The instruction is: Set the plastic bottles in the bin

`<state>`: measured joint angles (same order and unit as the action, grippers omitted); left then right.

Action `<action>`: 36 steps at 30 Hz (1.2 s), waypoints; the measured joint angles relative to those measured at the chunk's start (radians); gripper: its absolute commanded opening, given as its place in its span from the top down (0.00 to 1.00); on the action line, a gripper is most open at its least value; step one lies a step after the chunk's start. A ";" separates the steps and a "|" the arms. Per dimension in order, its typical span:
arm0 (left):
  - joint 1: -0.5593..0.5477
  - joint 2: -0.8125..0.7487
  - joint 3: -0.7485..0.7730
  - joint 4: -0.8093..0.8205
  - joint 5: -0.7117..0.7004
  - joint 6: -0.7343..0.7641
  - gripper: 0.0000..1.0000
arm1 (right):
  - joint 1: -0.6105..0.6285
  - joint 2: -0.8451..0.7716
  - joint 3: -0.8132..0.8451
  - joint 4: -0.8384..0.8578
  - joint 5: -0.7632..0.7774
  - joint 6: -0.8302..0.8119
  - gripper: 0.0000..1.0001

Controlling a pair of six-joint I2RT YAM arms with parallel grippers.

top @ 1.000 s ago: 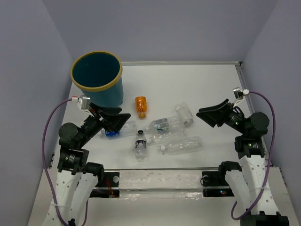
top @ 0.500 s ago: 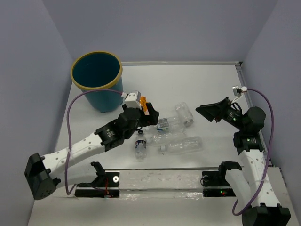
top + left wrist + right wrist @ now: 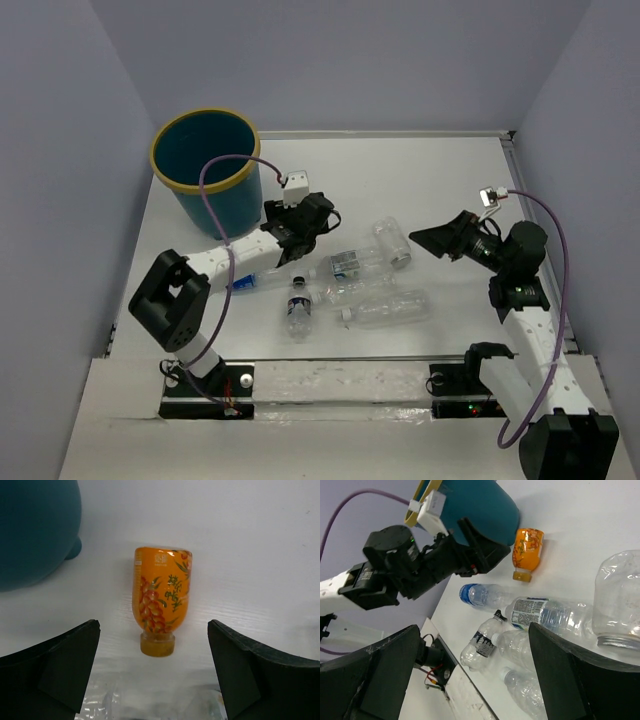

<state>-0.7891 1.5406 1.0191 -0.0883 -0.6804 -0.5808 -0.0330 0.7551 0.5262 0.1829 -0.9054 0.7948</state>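
Left pincer [image 3: 155, 676]: jaws wide, nothing held, nothing touched. Straight ahead of it the orange bottle [image 3: 161, 597] lies on the white worktop [image 3: 420, 180], cap end toward me, centred between my fingers. The teal bin [image 3: 35, 530] is just beyond, to its left, apart from the bottle; the yellow rim shows in the top view. Crinkled clear plastic sits at the near edge of the left wrist view, under the pincer. My left arm reaches low from its base, forward and to the right, and crosses over a blue-ended clear bottle [image 3: 480, 594], partly hiding it from above.

Right pincer [image 3: 445, 240]: jaws wide, empty, up off the worktop and pointing left at the bottle cluster, apart from it. Nearest to it is a wide clear bottle [image 3: 392, 242] with a metal-looking mouth. Past that lie a clear bottle with a white-blue label [image 3: 350, 265], a plain clear bottle [image 3: 385, 308] and a small dark-capped bottle [image 3: 298, 308], all on their sides, close together, some touching. My right arm is folded with the elbow bent, the wrist turned toward the left.

All bottles that show lie on the worktop.
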 measured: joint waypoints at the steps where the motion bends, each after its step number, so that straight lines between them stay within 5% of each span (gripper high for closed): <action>1: 0.016 0.034 0.018 0.004 0.001 0.009 0.01 | 0.003 0.001 0.000 0.000 0.000 -0.005 0.05; 13: 0.120 0.323 0.175 0.051 0.106 0.102 0.05 | 0.047 0.000 0.000 0.001 0.000 -0.032 0.05; 19: 0.153 0.374 0.190 0.077 0.156 0.121 0.27 | 0.064 0.000 0.000 0.001 0.000 -0.035 0.06; 24: 0.169 0.377 0.194 0.098 0.180 0.131 0.34 | 0.069 0.005 0.000 0.002 0.000 -0.039 0.06; 28: 0.164 0.311 0.194 0.090 0.214 0.148 0.36 | 0.085 0.014 0.000 0.002 0.005 -0.039 0.08; 36: 0.127 -0.152 0.311 0.123 0.303 0.221 0.39 | 0.186 0.019 0.029 -0.016 0.064 -0.058 0.11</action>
<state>-0.6617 1.3888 1.3300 0.0345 -0.3771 -0.3595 0.1532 0.7742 0.5556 0.1669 -0.8410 0.7364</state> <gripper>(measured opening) 0.737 0.897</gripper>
